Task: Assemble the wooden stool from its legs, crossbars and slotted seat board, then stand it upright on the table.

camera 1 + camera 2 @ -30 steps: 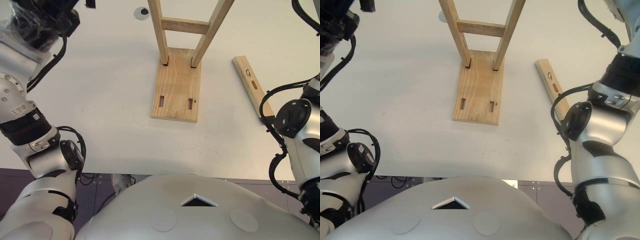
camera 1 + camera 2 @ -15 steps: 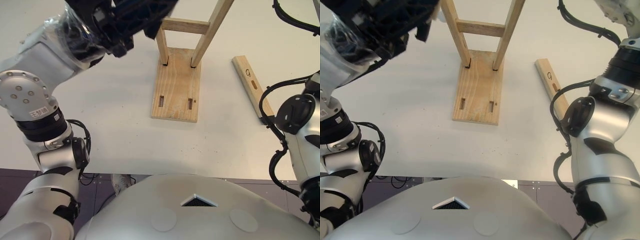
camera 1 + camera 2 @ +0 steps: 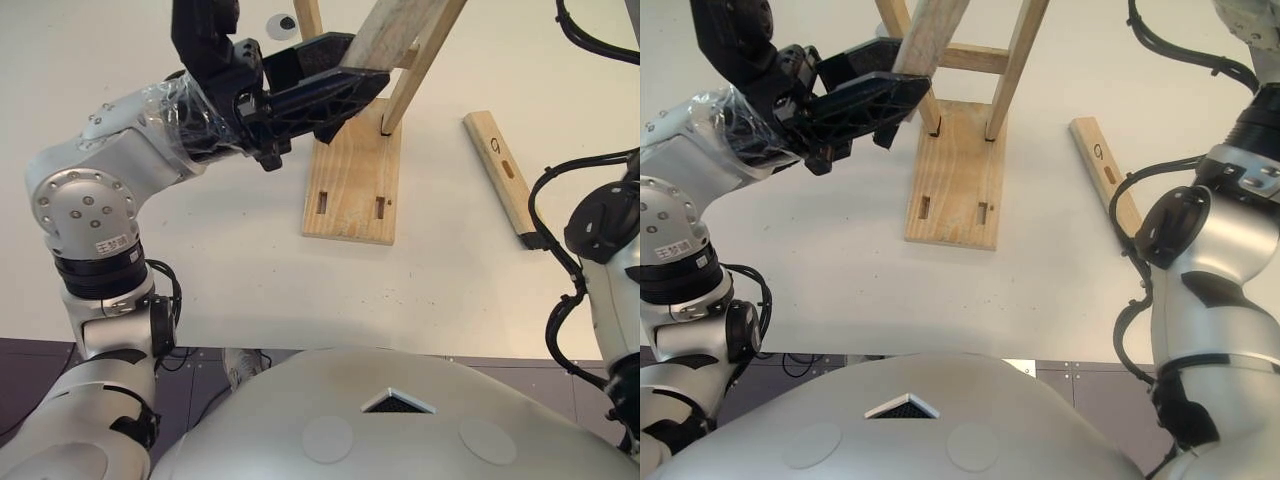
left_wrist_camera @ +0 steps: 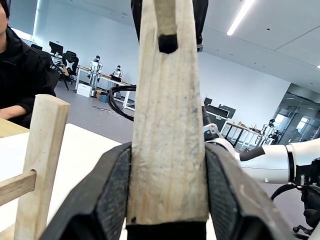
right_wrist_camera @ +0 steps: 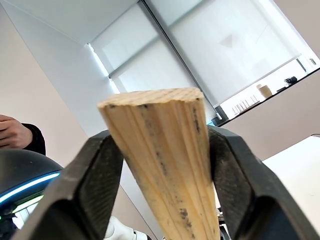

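**Left gripper (image 3: 365,62) clamped on a loose, square-section pale wooden leg (image 3: 385,30) above the flat rectangular pale wooden seat board (image 3: 352,185).**

We see both black fingers (image 4: 112,200) pressed against opposite faces of this leg. The leg is tilted over the far end of the seat board. The right gripper (image 5: 160,150) is closed around the end of a pale wooden bar (image 5: 162,130); we cannot tell which part this is. Two upright pale wooden legs (image 3: 1015,70), joined by a short wooden crossbar (image 3: 975,58), stand in the seat board's far slots. The two near slots (image 3: 323,201) show as dark openings. A flat slotted wooden bar (image 3: 503,170) lies on the white table (image 3: 200,230), right of the seat board and apart from it.
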Motion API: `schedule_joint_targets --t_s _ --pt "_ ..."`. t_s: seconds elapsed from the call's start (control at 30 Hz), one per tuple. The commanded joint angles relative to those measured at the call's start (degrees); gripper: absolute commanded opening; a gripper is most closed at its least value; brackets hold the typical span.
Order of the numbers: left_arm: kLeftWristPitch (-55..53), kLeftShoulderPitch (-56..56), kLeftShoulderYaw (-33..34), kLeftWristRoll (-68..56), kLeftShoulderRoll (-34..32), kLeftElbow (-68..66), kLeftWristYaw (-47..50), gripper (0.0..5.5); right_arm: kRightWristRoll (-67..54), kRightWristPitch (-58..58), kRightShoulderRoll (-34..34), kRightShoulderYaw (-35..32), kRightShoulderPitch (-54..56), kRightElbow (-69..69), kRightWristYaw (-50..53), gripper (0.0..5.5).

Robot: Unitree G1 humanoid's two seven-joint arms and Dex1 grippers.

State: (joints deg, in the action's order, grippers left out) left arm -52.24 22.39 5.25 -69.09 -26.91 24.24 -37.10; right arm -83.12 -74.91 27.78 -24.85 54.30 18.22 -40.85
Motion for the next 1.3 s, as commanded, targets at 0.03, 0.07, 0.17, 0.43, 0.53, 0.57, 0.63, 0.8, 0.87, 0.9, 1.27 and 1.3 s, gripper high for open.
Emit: schedule_joint_targets --t_s 0.03,0.07,0.17,0.43,0.53,0.57,0.63,0.8,0.87,0.9,1.27,1.3 --pt "0.42 -1.44 0.31 2.58 -1.22 -1.46 0.94 1.99 -0.34 1.33 0.03 -0.26 -0.64 -4.01 -0.73 2.29" --pt "0.57 -1.49 0.37 2.79 -1.26 -1.56 0.88 1.99 0.05 2.03 -0.16 -0.12 -1.10 -5.06 -0.65 2.27" --pt "1.17 -0.97 1.04 3.57 -0.64 -2.90 2.22 1.99 0.68 5.17 -1.34 -0.76 -2.22 -6.54 1.84 2.20" --pt "-0.71 1.38 6.61 -6.33 -0.35 -5.62 5.87 3.34 3.48 11.35 -1.43 -0.94 -7.18 -10.95 4.76 2.12" --pt "-0.04 2.81 9.55 -7.48 -0.04 -10.34 10.01 3.77 4.59 13.12 -0.49 -1.10 -9.63 -13.29 4.34 2.07" --pt "0.30 2.82 9.89 -6.29 -0.32 -11.74 11.07 3.80 5.10 14.11 -0.29 -1.42 -10.95 -14.78 3.99 2.07" --pt "1.03 2.29 10.01 -3.00 -0.88 -13.88 12.77 3.80 6.48 16.65 -0.05 -1.95 -15.60 -19.71 1.76 2.07" --pt "2.06 0.94 11.03 1.65 -1.16 -16.83 13.39 3.80 14.83 26.17 -1.02 0.68 -27.38 -31.17 -2.89 2.06" --pt "2.17 1.07 11.74 2.66 -1.36 -17.97 13.12 3.80 17.68 29.29 -1.13 2.23 -30.93 -34.21 -4.45 2.06" --pt "2.13 1.13 12.01 3.13 -1.51 -18.44 12.83 3.80 18.92 30.54 -0.98 3.07 -32.55 -35.40 -5.45 2.06" --pt "2.50 -2.11 11.60 10.22 -3.13 -22.01 8.23 3.80 30.02 40.64 -1.00 9.75 -43.20 -33.36 -11.63 2.06" --pt "2.75 -2.33 11.45 10.95 -3.05 -22.43 7.68 3.80 29.92 40.64 -1.05 10.06 -43.35 -33.45 -11.71 2.06"
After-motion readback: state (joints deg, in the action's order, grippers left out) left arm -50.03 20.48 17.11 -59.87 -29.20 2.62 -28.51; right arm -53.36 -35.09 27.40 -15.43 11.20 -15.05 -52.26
